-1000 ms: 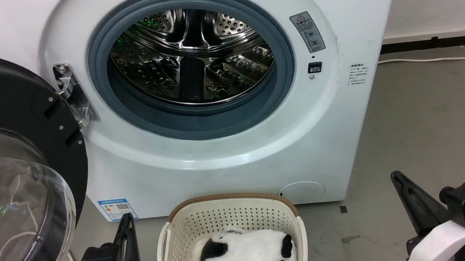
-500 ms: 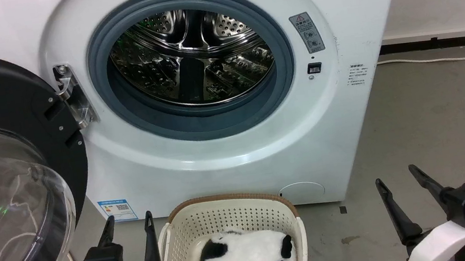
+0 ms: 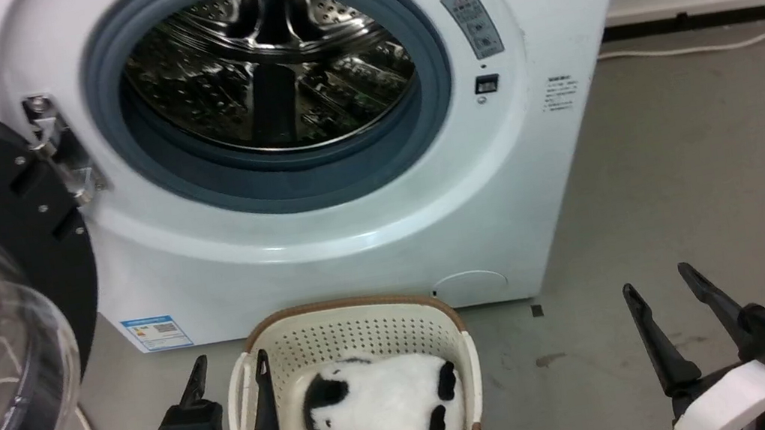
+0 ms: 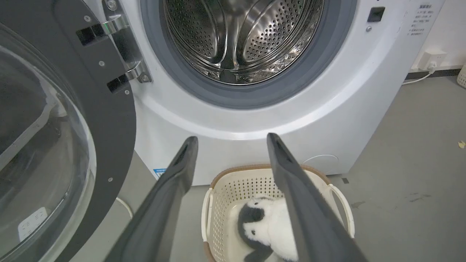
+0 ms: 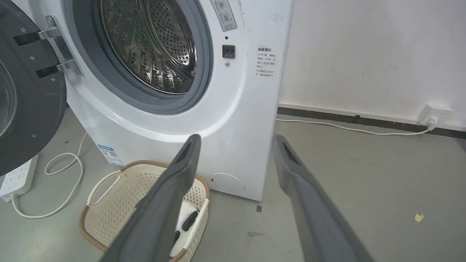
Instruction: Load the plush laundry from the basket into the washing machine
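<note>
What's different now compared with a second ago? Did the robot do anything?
Both the left gripper and the right gripper opened their jaws, which were shut a second ago. The left one also edged toward the basket, now overlapping its left edge in the head view. The camera itself moved, shifting the whole scene. The plush laundry lies untouched in the basket; the washing machine stays open.

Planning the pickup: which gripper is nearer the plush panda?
Left. Left gripper: at the basket edge beside the plush laundry. Right gripper: over floor far to its right.
</note>
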You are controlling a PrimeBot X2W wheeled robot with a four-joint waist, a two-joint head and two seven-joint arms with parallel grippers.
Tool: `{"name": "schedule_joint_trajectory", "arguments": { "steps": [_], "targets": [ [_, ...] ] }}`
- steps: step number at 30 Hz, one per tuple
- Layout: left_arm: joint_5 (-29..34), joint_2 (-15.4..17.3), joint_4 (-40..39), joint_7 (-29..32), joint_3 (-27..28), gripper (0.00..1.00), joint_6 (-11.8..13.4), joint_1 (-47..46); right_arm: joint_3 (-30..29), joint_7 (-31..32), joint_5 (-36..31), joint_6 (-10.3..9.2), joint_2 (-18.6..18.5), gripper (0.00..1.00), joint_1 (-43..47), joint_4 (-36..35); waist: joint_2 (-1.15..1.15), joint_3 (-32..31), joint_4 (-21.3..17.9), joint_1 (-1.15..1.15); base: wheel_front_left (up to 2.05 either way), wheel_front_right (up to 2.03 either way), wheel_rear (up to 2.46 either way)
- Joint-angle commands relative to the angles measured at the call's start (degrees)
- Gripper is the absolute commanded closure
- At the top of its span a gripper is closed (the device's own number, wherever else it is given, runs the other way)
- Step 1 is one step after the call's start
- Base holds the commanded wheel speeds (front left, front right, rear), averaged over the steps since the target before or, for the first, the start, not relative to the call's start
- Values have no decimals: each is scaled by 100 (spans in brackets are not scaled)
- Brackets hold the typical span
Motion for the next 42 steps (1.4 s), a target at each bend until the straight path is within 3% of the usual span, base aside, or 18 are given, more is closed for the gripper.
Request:
{"name": "schedule_joint_trajectory", "arguments": {
  "steps": [1,17,42],
  "targets": [
    [-49,60,100,-71,-36,0,8,-129,14,-69,82,-1,-1,0,-89,-41,0,130,-121,0,0,0,0],
    [-70,277,850,-214,-218,0,-36,-560,117,-248,403,-2,-1,0,-223,-189,0,725,-590,0,0,0,0],
    [-106,745,2677,409,-741,0,-316,-1584,406,-547,1056,-3,-2,0,-420,-201,0,1792,-1385,0,0,0,0]
  ]
}}
